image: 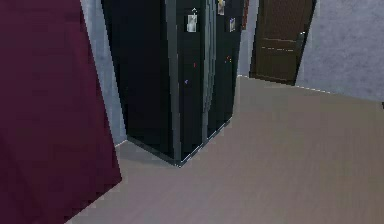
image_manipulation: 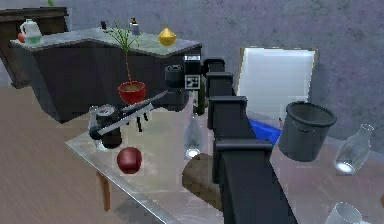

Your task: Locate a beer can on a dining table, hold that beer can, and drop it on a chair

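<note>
Looks like the grasp step. On the left part of the glass-topped dining table [image_manipulation: 150,186], finds a dark grey cylindrical can [image_manipulation: 101,117], likely the beer can, standing on the glass with the dark two-fingered gripper [image_manipulation: 113,126] at it. Cannot tell how the jaws stand, nor whether anything is held. Just right, passes a round red apple [image_manipulation: 129,160]. Next calls for lifting the can clear, then carrying it right toward the white-backed chair.
</note>
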You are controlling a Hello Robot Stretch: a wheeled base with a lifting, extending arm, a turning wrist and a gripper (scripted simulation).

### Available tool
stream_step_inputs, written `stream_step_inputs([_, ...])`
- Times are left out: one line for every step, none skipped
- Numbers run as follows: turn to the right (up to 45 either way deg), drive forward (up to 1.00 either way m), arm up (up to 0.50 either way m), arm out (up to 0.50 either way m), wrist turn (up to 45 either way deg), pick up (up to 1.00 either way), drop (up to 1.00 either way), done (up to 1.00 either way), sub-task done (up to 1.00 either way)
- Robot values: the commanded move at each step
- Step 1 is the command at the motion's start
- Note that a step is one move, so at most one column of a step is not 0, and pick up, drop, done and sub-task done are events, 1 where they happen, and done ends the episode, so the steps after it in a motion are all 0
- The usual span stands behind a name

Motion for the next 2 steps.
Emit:
stream_step_inputs([0.0, 0.0, 0.0, 0.0, -45.0, 0.0, 0.0, 0.0, 0.0])
stream_step_inputs([0.0, 0.0, 0.0, 0.0, -9.0, 0.0, 0.0, 0.0, 0.0])
